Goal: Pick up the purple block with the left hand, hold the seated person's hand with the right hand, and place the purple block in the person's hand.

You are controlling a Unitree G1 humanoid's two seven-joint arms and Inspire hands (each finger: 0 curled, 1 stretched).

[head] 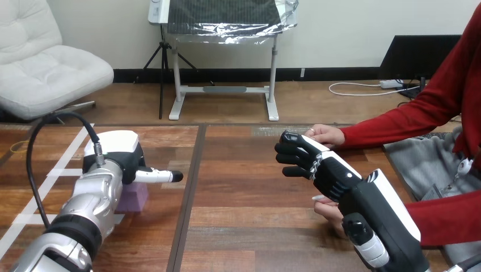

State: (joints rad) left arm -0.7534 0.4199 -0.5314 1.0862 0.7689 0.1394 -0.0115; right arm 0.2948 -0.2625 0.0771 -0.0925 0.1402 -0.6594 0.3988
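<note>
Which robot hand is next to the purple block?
The left hand, at the view's left, right above the purple block. The right hand is far off, beside the person's hand.

The left hand [112, 154] sits over the purple block [135, 198], hiding most of it; whether it grips cannot be told. Well right of the purple block, the right hand [332, 173] covers most of the person's nearer hand [329, 211], and contact between them is unclear.
</note>
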